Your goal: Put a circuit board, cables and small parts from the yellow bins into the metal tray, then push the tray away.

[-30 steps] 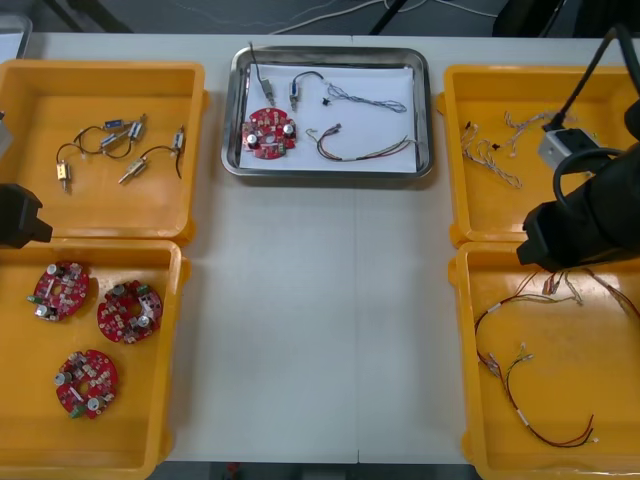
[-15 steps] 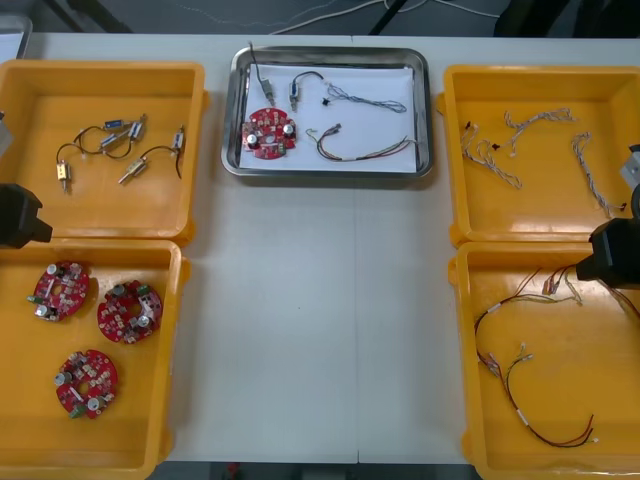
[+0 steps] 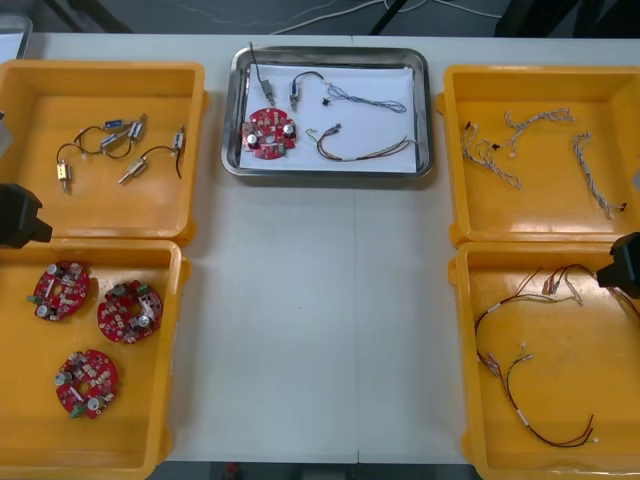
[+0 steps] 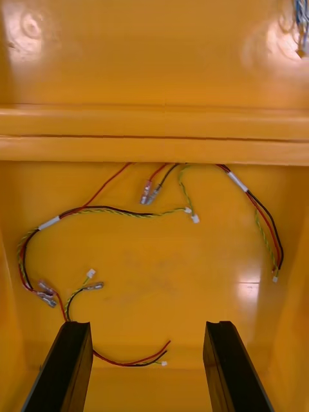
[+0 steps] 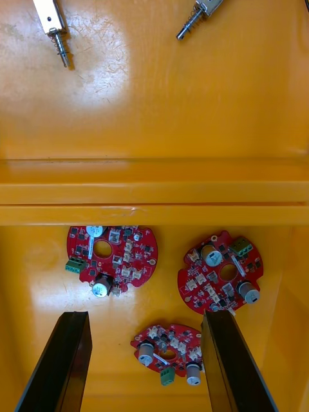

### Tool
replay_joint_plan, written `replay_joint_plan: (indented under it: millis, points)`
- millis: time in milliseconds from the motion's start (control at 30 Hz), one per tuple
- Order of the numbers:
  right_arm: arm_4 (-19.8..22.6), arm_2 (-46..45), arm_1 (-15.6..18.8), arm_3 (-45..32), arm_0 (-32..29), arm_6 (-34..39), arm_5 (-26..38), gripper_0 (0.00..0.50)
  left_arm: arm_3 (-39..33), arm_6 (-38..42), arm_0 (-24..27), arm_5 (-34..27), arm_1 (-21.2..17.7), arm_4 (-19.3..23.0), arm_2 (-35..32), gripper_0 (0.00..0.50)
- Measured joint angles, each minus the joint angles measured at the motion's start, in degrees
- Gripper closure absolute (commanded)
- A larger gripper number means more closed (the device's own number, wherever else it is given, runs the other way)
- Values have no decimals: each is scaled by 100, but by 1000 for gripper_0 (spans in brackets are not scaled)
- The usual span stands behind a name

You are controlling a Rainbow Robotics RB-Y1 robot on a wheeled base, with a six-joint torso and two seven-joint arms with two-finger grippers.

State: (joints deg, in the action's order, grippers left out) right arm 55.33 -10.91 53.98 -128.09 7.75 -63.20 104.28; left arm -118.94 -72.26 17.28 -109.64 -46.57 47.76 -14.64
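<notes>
Metal tray [image 3: 330, 174] on light table [image 3: 320, 320], left gripper [image 5: 145, 318], right gripper [image 4: 147, 325], both spread, empty

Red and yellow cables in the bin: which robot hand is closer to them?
Right. The right gripper hangs open above the red and yellow cables; the left gripper is across the table, over the circuit boards.

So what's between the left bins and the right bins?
In the front view, the metal tray sits at the far end; nearer, the table is bare.
</notes>
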Motion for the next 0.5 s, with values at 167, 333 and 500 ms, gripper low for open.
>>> replay_joint_plan:
  millis: [167,333,500]
  points:
    - [-4,-186,0,177,-169,0,-35,0,0,0,0,0,0,0,0,0]
    - [-52,-218,0,288,-285,0,-122,0,0,0,0,0,0,0,0,0]
    - [-56,-218,0,344,-353,0,-236,0,0,0,0,0,0,0,0,0]
